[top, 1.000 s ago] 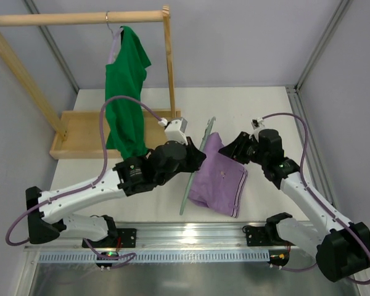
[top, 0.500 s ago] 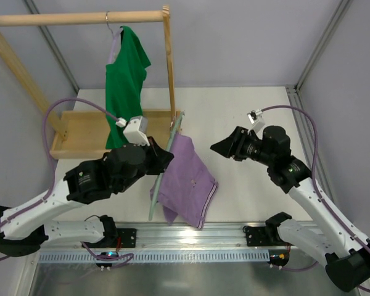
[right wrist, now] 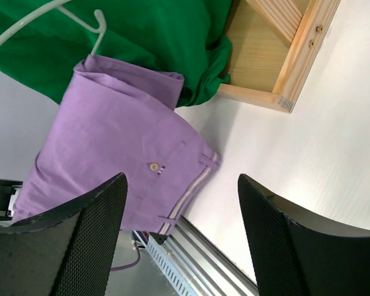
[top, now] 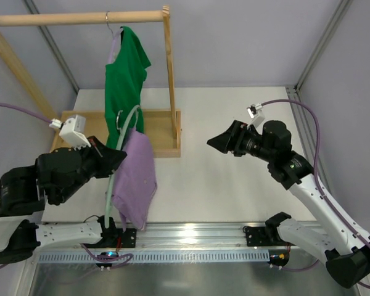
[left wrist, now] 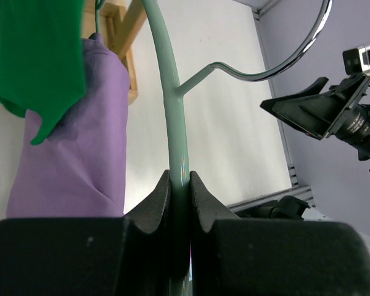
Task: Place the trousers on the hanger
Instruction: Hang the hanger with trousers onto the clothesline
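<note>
- Left gripper: jaws clamped tight on the thin rod of the pale mint-green hanger. No gap is seen between the pads and the rod.
- The hanger is held raised over the left side of the table. Its hook end is uppermost, just beside the hem of the green top that hangs from the wooden rail.
- Lilac trousers: draped over the hanger and hanging down from it in a folded panel. In the right wrist view the fold is seen at the top, and the striped waistband and a small button at the lower end.
- Which part of the hanger's loop carries the fold cannot be told for sure; the cloth hides it.
- Right gripper: jaws wide apart, nothing held. It is set well clear of the trousers, over mid-table, and faces them.
- Progress, as judged: the placing itself appears done, since the trousers are borne by the hanger alone.
- Left to do, probably: the drape is to be checked for balance, and the hanger possibly hooked onto the rail or set down.
</note>
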